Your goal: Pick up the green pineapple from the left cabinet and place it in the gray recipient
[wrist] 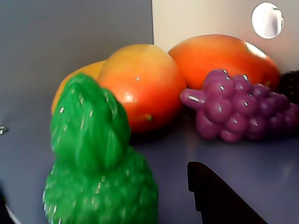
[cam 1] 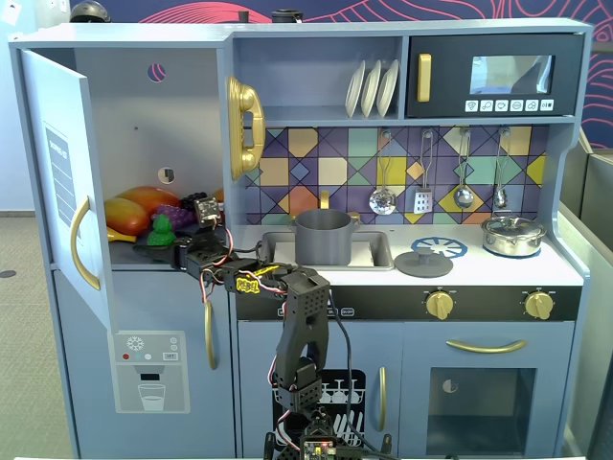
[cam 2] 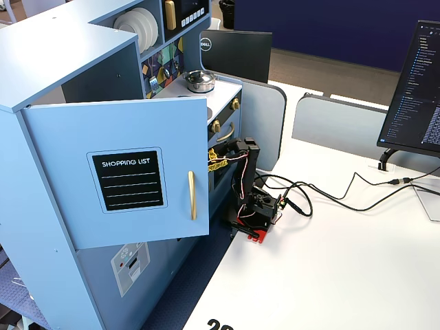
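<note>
Left cabinet (cam 1: pixel 124 115): green pineapple (wrist: pixel 96 163) cropped.

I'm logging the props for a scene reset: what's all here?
green pineapple: one, green, left cabinet shelf, door open
mangoes: two, orange-red, behind the pineapple
grapes: one bunch, purple, beside the mangoes
gray recipient: one, dark gray, in the sink
flat lid: one, gray, on the counter
lidded pot: one, silver, on the hob
plates: three, white, upper shelf
utensils: four, silver, hanging on the backsplash
microwave: one, black-fronted, top right
arm: one, black, reaching into the cabinet; jaws open beside the pineapple
</note>
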